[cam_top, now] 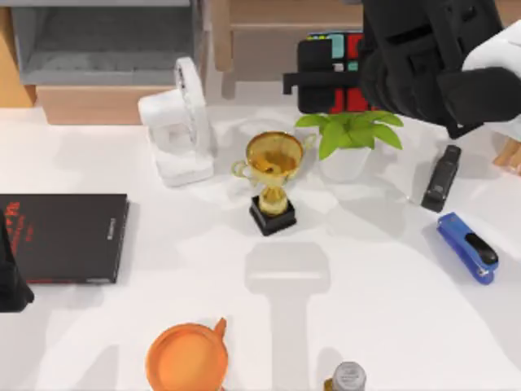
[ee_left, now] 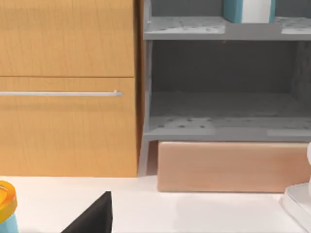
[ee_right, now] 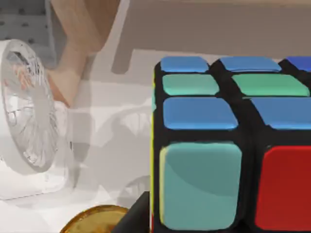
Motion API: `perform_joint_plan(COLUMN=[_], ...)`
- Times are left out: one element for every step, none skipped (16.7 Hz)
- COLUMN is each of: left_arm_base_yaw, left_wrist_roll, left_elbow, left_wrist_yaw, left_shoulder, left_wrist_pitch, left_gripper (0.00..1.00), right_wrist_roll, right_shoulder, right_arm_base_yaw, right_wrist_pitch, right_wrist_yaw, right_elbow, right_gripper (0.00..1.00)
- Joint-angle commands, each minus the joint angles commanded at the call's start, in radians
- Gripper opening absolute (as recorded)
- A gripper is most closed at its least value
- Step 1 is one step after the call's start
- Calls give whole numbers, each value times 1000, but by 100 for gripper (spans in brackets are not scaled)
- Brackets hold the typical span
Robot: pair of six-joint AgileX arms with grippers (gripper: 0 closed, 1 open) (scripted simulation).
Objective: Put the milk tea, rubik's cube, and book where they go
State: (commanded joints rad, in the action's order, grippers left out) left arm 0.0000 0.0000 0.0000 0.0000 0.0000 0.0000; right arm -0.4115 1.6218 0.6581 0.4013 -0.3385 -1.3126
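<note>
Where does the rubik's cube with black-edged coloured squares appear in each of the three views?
Top view: the black-edged rubik's cube sits at the upper middle, partly under the right gripper.
Left wrist view: not in it.
Right wrist view: the cube is close up, across the right half.
Shared landmark: the white desk fan, beside the gold trophy cup.

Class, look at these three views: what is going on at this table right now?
The right arm reaches over the table's far edge, its tool at the rubik's cube, which fills the right wrist view close up, above the potted plant and gold trophy. The left arm is parked at the left edge beside a black book. A teal and white carton stands on the grey shelf.
</note>
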Motion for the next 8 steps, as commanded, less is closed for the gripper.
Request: perform_joint_plan(left_arm_base_yaw=[0, 0, 0, 0, 0, 0, 0, 0], left_wrist_roll=[0, 0, 0, 0, 0, 0, 0, 0], left_elbow=[0, 0, 0, 0, 0, 0, 0, 0], left_wrist_yaw=[0, 0, 0, 0, 0, 0, 0, 0], left_shoulder=[0, 0, 0, 0, 0, 0, 0, 0], left_wrist_pitch=[0, 0, 0, 0, 0, 0, 0, 0], left_gripper=[100, 100, 100, 100, 100, 100, 100, 100], right_wrist_roll=[60, 120, 177, 230, 279, 320, 353, 378], right_shoulder=[20, 38, 55, 69, 82, 92, 101, 109], right_arm_base_yaw=[-9, -19, -29, -38, -47, -55, -63, -69], right_wrist_pitch=[-84, -166, -240, -307, -364, -409, -444, -469], right_wrist_yaw=[-42, -84, -123, -159, -192, -220, -243, -260], right_elbow=[-54, -106, -154, -199, -239, -272, -299, -319], right_gripper=[0, 0, 0, 0, 0, 0, 0, 0])
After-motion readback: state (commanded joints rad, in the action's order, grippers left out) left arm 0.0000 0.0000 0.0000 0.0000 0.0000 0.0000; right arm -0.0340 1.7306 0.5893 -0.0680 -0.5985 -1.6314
